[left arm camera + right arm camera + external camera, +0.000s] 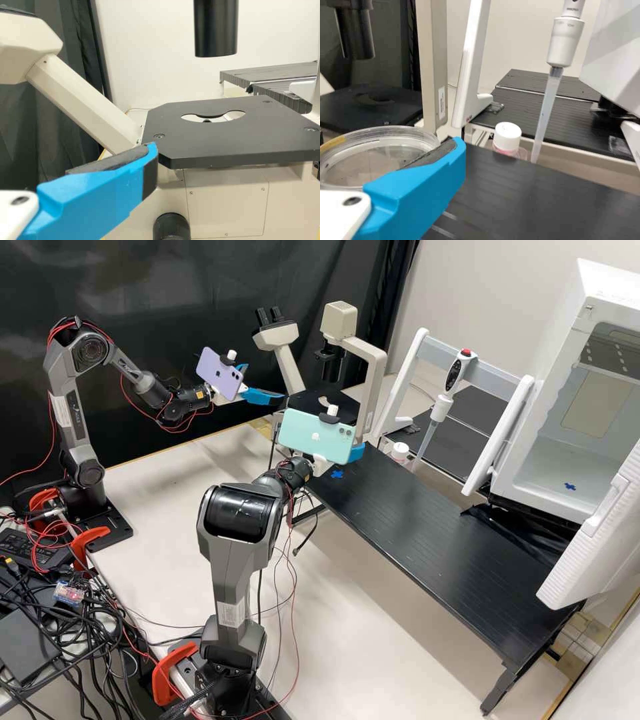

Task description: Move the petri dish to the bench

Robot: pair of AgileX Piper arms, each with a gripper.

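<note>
1. The right gripper (357, 452) is closed on the petri dish (375, 159): the dark pad (435, 154) of its near finger meets the rim. The far finger's contact cannot be made out.

2. The dish should be light and stiff, its clear wall smooth and rather slippery. Being probably thin plastic, it could crack or skid under a hard squeeze. A moderate, even pressure should do.

3. The place to hold it is the side wall, at opposite points across the middle, leaving the top and the underside free. If lid and base are separate, pads set too high could slide one off the other; the grip should take in the base.

4. The dish lies between the fingers, roughly level, beside the microscope (378, 373).

5. The black bench (427, 527) runs away from the microscope, with a blue cross (337, 474) on the end nearest it. That mark looks like a sensible spot to aim for. The dish wants to go down flat, with the fingers opened only once its base is fully supported.

6. The left gripper (265, 382) is open and holds nothing, beside the microscope's stage (225, 142); it seems unneeded.
</note>
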